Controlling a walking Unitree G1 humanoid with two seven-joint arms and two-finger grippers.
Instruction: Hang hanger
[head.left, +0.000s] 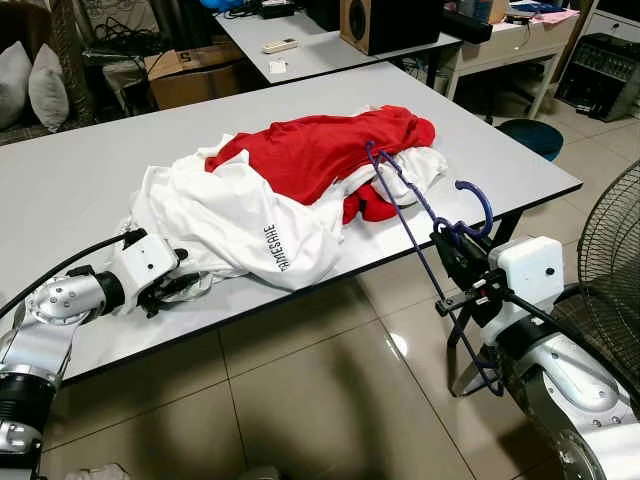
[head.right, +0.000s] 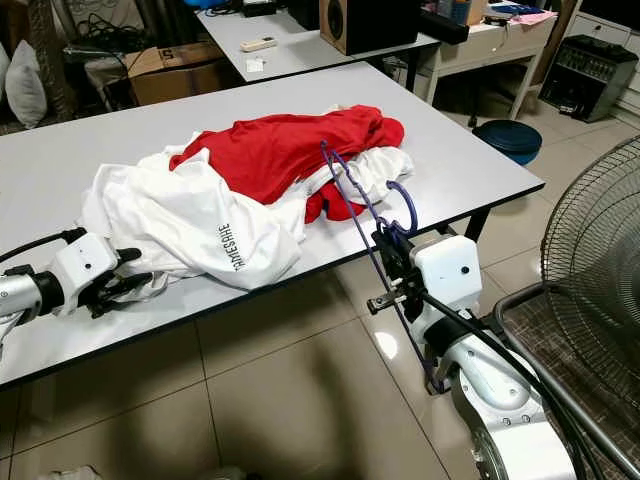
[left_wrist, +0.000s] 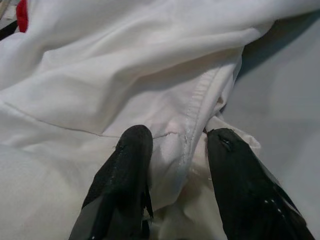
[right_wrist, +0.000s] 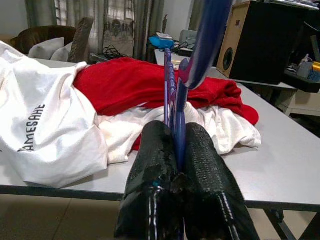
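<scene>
A blue plastic hanger (head.left: 420, 215) is pinched at its neck by my right gripper (head.left: 452, 250), just off the white table's front right edge (head.left: 520, 205). Its hook (head.left: 480, 200) curls upward, and one arm reaches over the clothes pile. In the right wrist view the right gripper (right_wrist: 177, 150) is shut on the hanger (right_wrist: 175, 85). A white T-shirt (head.left: 230, 220) with black lettering lies beside a red shirt (head.left: 320, 150). My left gripper (head.left: 183, 284) is at the white shirt's near left edge. It is open, its fingers (left_wrist: 125, 170) straddling a hem fold (left_wrist: 190, 125).
A standing fan (head.left: 610, 240) is close on my right. Behind the table stand a second table with a speaker (head.left: 385, 25), a cardboard box (head.left: 190, 70) and a round blue stool (head.left: 530, 135). Tiled floor lies below the front edge.
</scene>
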